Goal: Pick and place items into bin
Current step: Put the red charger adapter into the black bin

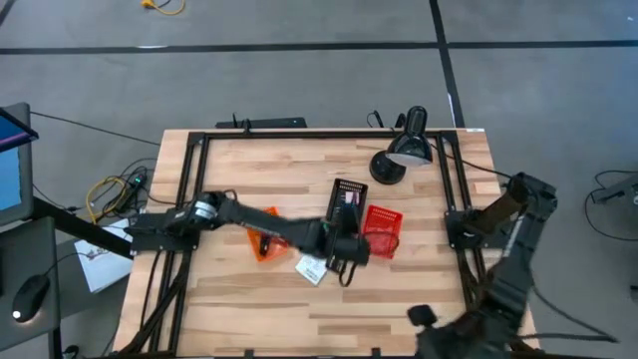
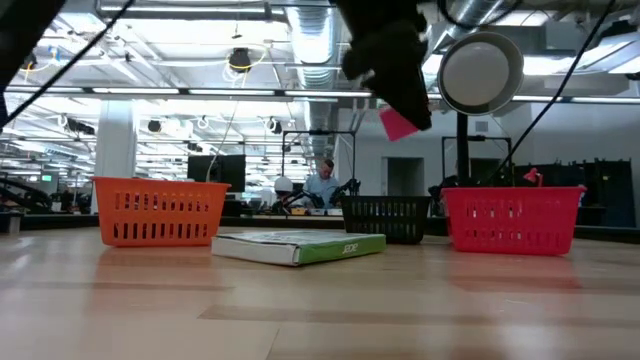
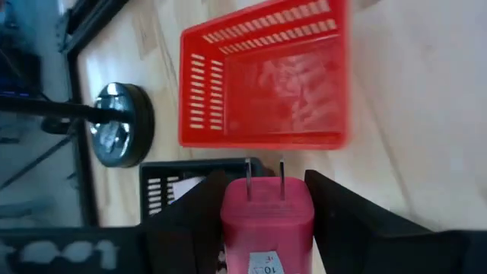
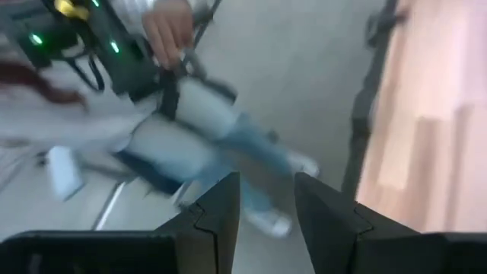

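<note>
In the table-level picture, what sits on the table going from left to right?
Orange basket → flat white-and-green box → black basket → red basket.

the pink plug (image 3: pixel 266 221) is cut off at the picture's edge, and the person (image 4: pixel 175 114) is blurred.

3 baskets on the table: 1 orange (image 2: pixel 160 210), 1 black (image 2: pixel 388 218), 1 red (image 2: pixel 512 218). 1 white-green box (image 2: pixel 298 246). 1 pink plug (image 3: pixel 266 221). 1 lamp (image 1: pixel 404 152). 2 arms: left (image 1: pixel 239 219), right (image 1: pixel 503 239). 1 person (image 2: pixel 322 186) in the room behind.
</note>
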